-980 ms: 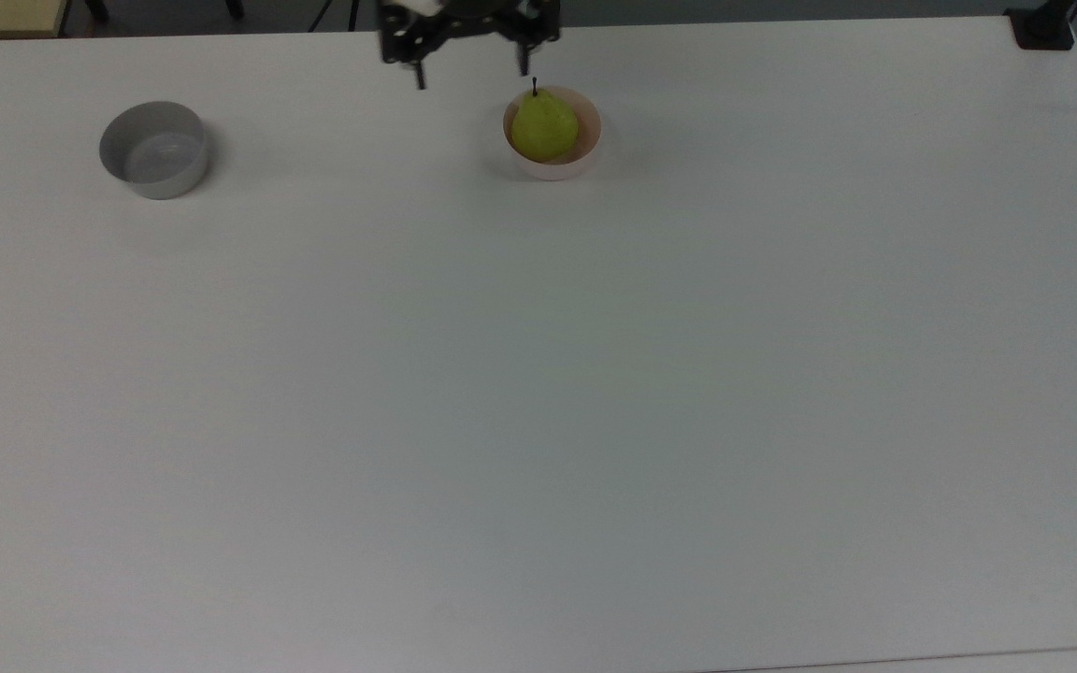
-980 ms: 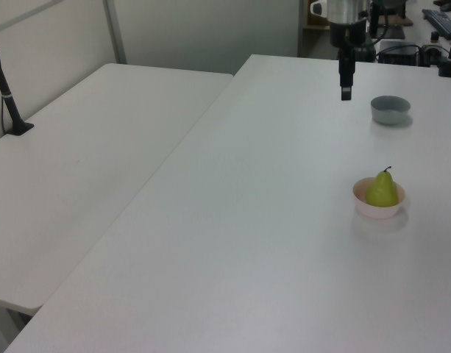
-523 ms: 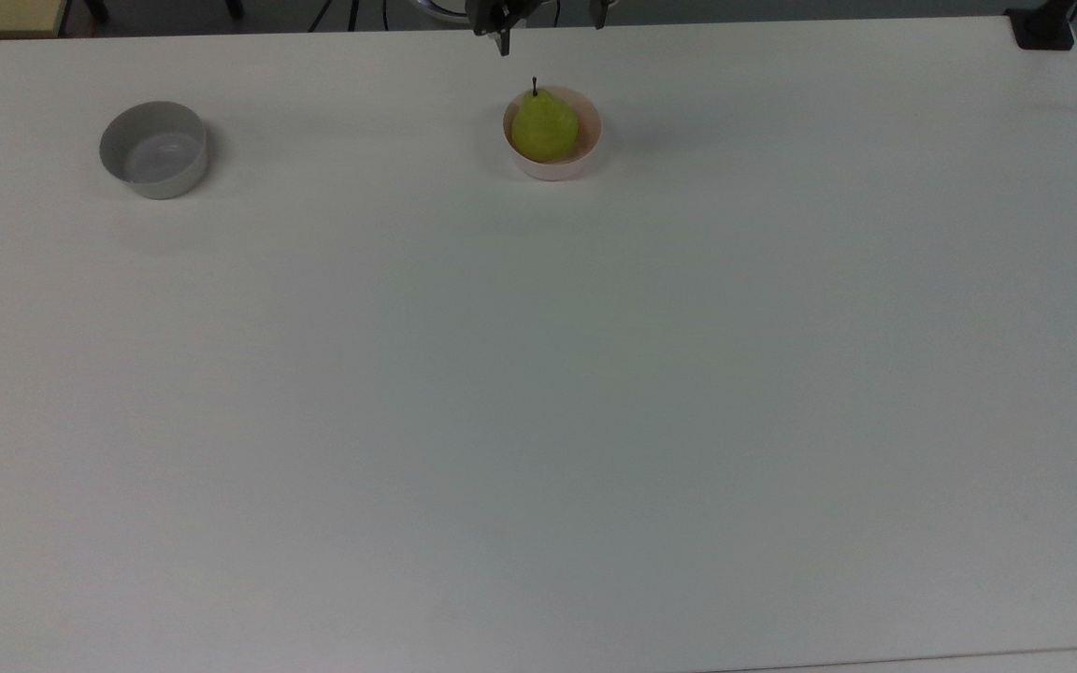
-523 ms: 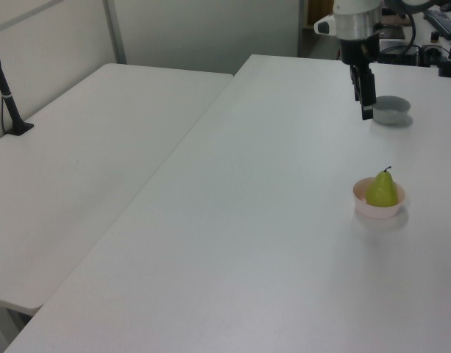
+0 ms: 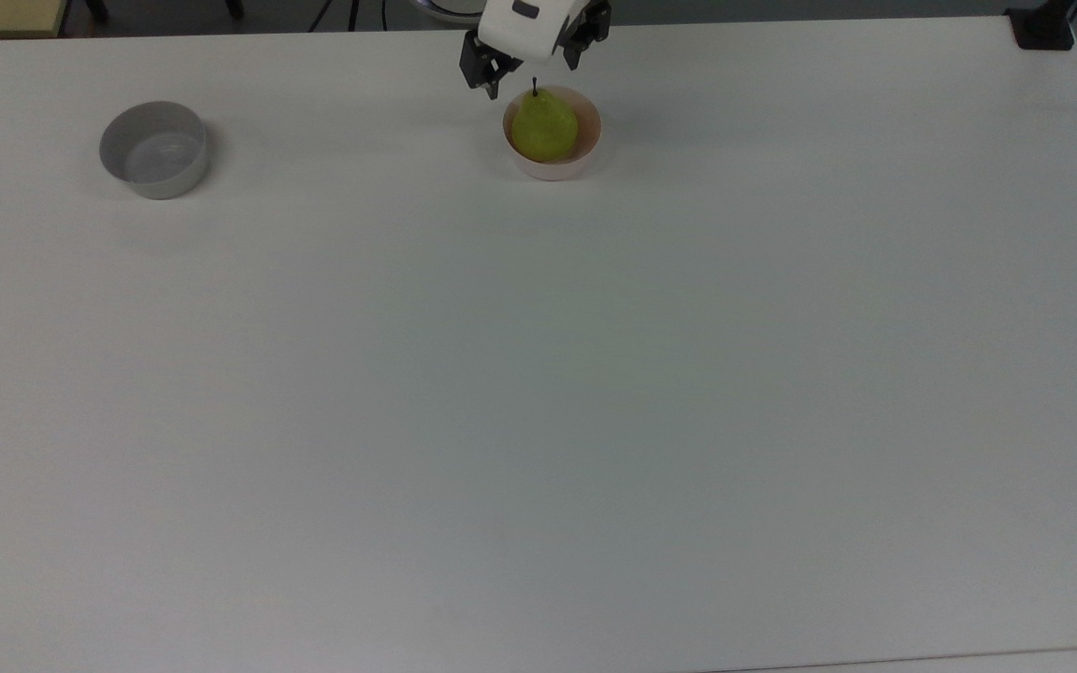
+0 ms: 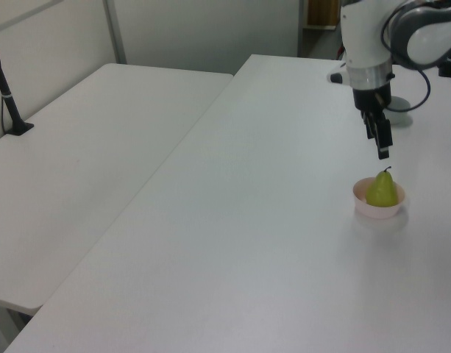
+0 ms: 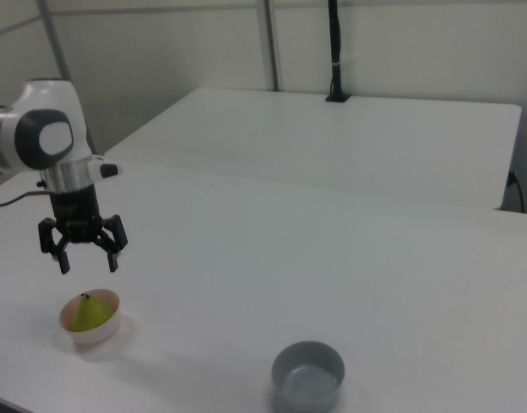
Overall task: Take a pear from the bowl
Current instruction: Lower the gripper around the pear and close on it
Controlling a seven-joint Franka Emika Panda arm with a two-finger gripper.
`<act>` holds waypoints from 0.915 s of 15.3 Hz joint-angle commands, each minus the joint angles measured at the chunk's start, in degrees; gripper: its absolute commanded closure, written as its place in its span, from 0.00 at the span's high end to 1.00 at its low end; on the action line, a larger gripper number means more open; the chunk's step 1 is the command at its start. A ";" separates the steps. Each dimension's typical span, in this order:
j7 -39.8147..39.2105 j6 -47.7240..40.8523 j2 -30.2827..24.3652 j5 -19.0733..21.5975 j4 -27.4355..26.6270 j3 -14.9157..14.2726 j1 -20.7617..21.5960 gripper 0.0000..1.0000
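1. Since the earlier frames the gripper has travelled from a spot off toward the grey bowl to a position above the pear; pear and both bowls lie just as they did.
2. Its fingers are spread wide, pointing down, with nothing between them. In the right view the tips hang clear above the fruit, one to each side of the stem line.
3. The yellow-green pear stands upright, stem up, inside the pale pink bowl, filling most of its inside. That bowl sits near the far edge of the white table in the top view, well apart from the grey one.
4. Done so far, judging by this layout: the approach and rough alignment over the target.
5. Left to do: descend until the fingers flank the pear's body, close on it, then lift it free of the pink bowl. No contact has yet been made.
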 commanded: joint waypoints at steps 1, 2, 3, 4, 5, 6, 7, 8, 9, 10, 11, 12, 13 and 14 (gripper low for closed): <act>-0.86 4.51 0.29 -1.32 -4.94 1.02 0.87 1.00; -0.86 5.74 0.99 -1.32 -5.65 1.63 0.96 1.00; -0.86 6.36 1.87 -1.41 -5.92 2.42 0.96 1.00; -0.86 6.37 2.66 -1.41 -5.92 2.43 0.96 1.00; -0.86 6.46 3.28 -1.58 -5.92 2.52 1.05 0.97; -0.86 6.46 3.98 -2.63 -6.01 2.52 1.05 0.95; -0.86 7.42 4.68 -3.59 -6.79 2.61 1.05 0.93; -0.86 8.38 4.86 -3.69 -7.41 2.61 1.13 0.91; -0.95 8.83 5.13 -3.78 -7.76 2.78 1.13 0.90; -1.04 8.83 5.30 -3.87 -7.85 2.78 1.13 0.90; -1.04 8.83 5.39 -3.95 -7.85 2.87 1.13 0.87; -1.04 8.83 5.48 -3.95 -7.85 3.05 1.13 0.85; -0.95 8.92 5.92 -3.95 -7.85 3.31 1.22 0.80; -0.95 8.83 6.18 -3.95 -7.77 3.66 1.22 0.74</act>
